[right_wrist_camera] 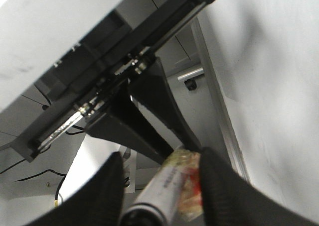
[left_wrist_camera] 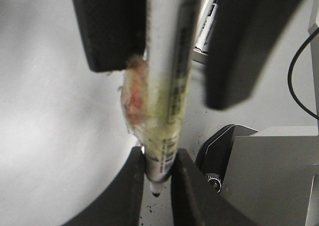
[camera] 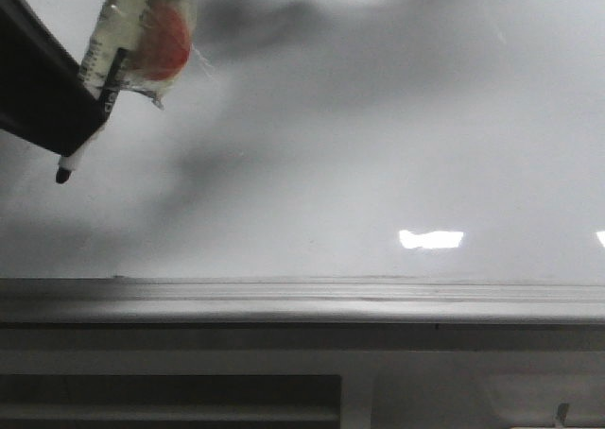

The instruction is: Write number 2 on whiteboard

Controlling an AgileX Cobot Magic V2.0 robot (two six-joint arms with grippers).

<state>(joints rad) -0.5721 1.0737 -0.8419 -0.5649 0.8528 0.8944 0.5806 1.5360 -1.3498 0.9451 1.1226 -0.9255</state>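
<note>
Whiteboard [camera: 378, 145]: fills most of the front view, glossy grey-white, soft shadows on it + bright light reflections [camera: 430, 239]; it also shows on one side of the rt wrist view

Frame edge [camera: 302, 297]: grey metal lip running along the bottom of the board, w/ a dark panel [camera: 170, 391] underneath

Marker [camera: 106, 37]: up in the top-left corner of the front view, tilted, black tip [camera: 63, 174] pointing down-left over the board; can't tell from here if the tip touches the surface

Tape wad [camera: 161, 42]: clear tape bundled round smth red-orange, stuck to the side of the marker barrel abt mid-length

Left gripper [left_wrist_camera: 159, 156]: pinched narrow on the marker close to the tip, both fingers [left_wrist_camera: 132, 191] hugging the barrel, tip poking out just past them; in the front view it's the dark shape at the left edge, beside the marker's lower end

Right gripper [right_wrist_camera: 162, 159]: its fingers [right_wrist_camera: 107, 191] sit either side of the marker's rear end, spread wider than the left pair; one finger is against the tape wad, but whether it really clamps the barrel I can't tell

Both arms: meeting at the same marker, left at the tip end, rt at the back end

Cable [left_wrist_camera: 294, 81]: thin black loop at the edge of the left wrist view, well apart from the marker
</note>
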